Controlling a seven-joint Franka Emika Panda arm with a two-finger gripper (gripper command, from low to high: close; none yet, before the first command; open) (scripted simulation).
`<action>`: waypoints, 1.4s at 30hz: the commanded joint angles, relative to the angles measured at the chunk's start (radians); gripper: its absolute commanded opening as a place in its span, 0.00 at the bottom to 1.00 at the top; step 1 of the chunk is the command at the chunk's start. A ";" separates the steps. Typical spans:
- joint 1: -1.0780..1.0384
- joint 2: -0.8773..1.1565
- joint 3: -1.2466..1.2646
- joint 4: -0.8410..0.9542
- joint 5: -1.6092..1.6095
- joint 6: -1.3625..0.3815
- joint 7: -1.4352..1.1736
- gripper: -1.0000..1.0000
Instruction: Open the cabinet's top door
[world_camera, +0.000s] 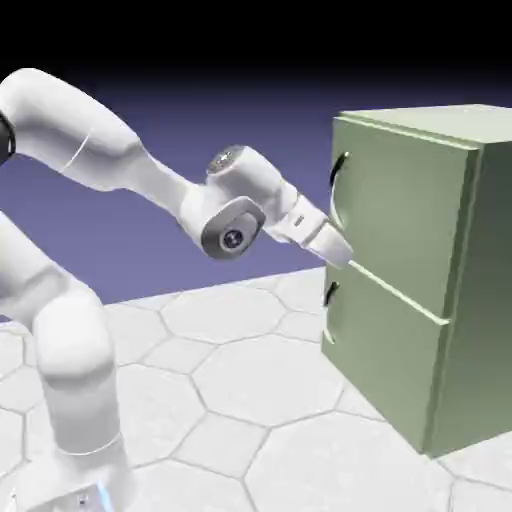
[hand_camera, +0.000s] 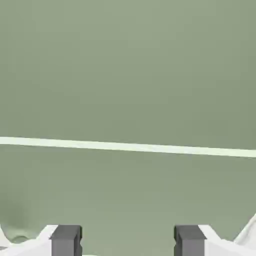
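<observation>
Writing: none readable on the cabinet (world_camera: 440, 290).
Gripper (hand_camera: 127, 240): jaws apart, empty, near the top door (world_camera: 400, 200), low on it.

The cabinet (world_camera: 440, 270) stands on the floor (world_camera: 230, 390) at the exterior view's right, its top door (world_camera: 400, 215) above the lower panel (world_camera: 385, 350), each with a handle at its left edge: the upper handle (world_camera: 338, 172) over the lower handle (world_camera: 329, 293). The arm (world_camera: 110, 160) reaches from the left, its gripper (world_camera: 345, 255) close before the seam (hand_camera: 128, 146) between the two panels, below the upper handle.
</observation>
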 joint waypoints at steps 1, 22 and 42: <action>-0.016 -0.010 0.020 0.007 0.044 -0.001 0.022 0.50; -0.345 -0.229 0.434 0.160 0.957 -0.032 0.485 0.50; -0.658 -0.437 0.828 0.306 1.827 -0.060 0.926 0.50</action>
